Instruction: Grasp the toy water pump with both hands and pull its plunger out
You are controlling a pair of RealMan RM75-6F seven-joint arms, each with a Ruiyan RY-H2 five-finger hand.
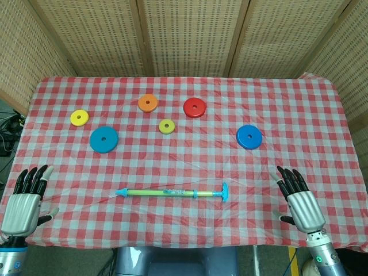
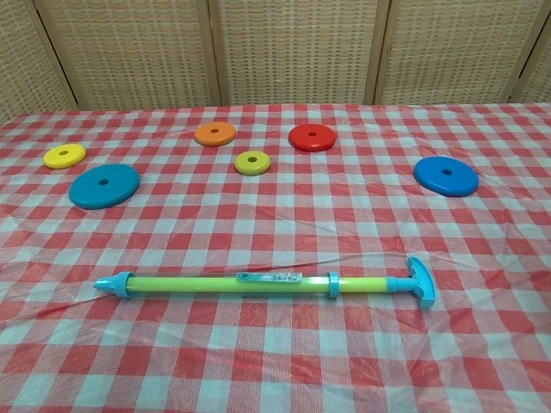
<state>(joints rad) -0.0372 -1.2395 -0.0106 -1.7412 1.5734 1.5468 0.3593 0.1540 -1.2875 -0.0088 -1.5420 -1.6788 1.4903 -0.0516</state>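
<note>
The toy water pump [image 1: 171, 192] lies flat near the table's front edge, a green-yellow tube with a blue nozzle at its left end and a blue T-handle [image 1: 223, 191] at its right. The chest view shows the same pump [image 2: 258, 283] lengthwise, its handle [image 2: 421, 280] to the right. My left hand [image 1: 24, 201] hovers at the front left corner, fingers extended and apart, holding nothing. Well right of the handle, my right hand [image 1: 299, 201] hovers at the front right, also spread and holding nothing. Neither hand touches the pump. The chest view shows no hands.
Several flat coloured discs lie farther back on the red checked cloth [image 1: 190, 144]: yellow disc [image 1: 79, 118], large blue disc [image 1: 104, 139], orange disc [image 1: 148, 103], small yellow-green disc [image 1: 167, 126], red disc [image 1: 194, 107], blue disc [image 1: 249, 137]. Woven panels stand behind the table.
</note>
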